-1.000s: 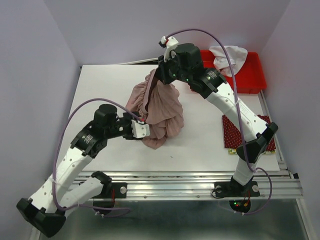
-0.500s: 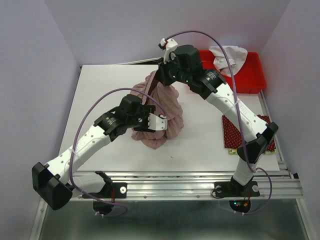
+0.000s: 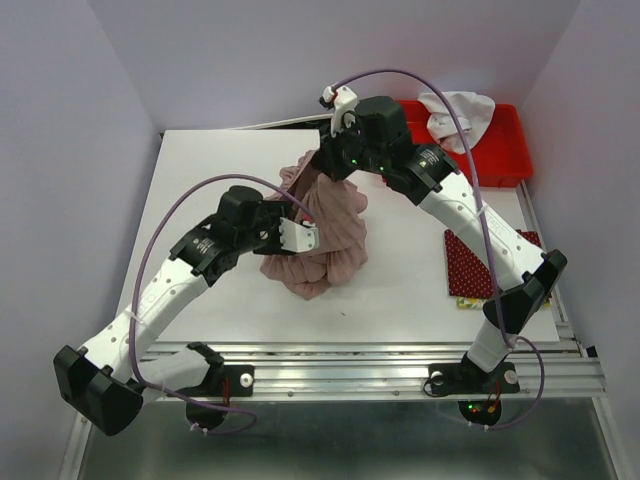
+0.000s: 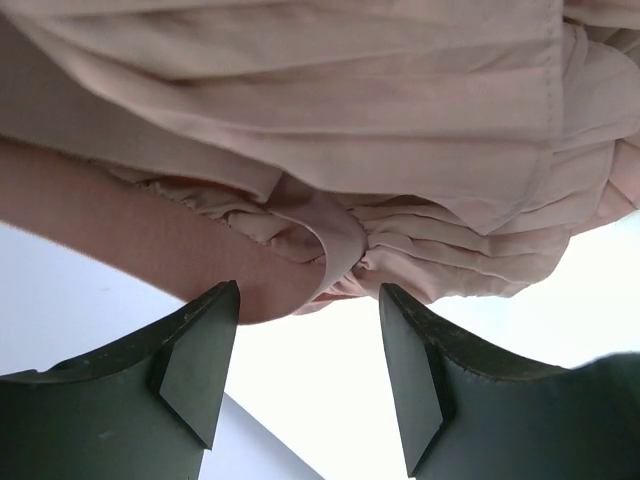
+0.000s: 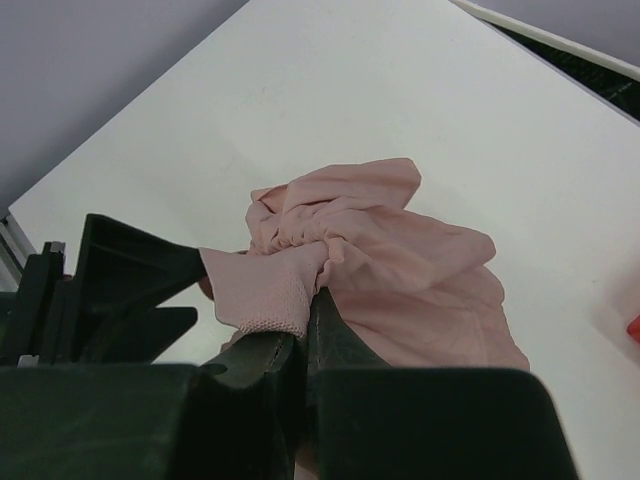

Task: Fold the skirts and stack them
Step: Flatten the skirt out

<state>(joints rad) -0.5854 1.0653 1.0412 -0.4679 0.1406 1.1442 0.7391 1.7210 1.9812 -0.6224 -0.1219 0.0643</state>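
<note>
Dusty-pink pleated cloth skirt (image 3: 325, 225) is pinched up unfolded by right gripper (image 5: 300, 325), left gripper (image 4: 308, 292) spread wide; dark red dotted skirt (image 3: 478, 262) is laid flat

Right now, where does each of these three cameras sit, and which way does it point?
Top external: above and behind the bases, looking down on the white table. The left arm and right arm show, either side of the pink skirt.
Left wrist: on the left arm, low and close, facing the skirt's folds. The left fingers, open, frame the bottom.
Right wrist: on the right arm, looking down past the right fingers, shut on the skirt.
Shared: all three show the pink skirt and the table.
</note>
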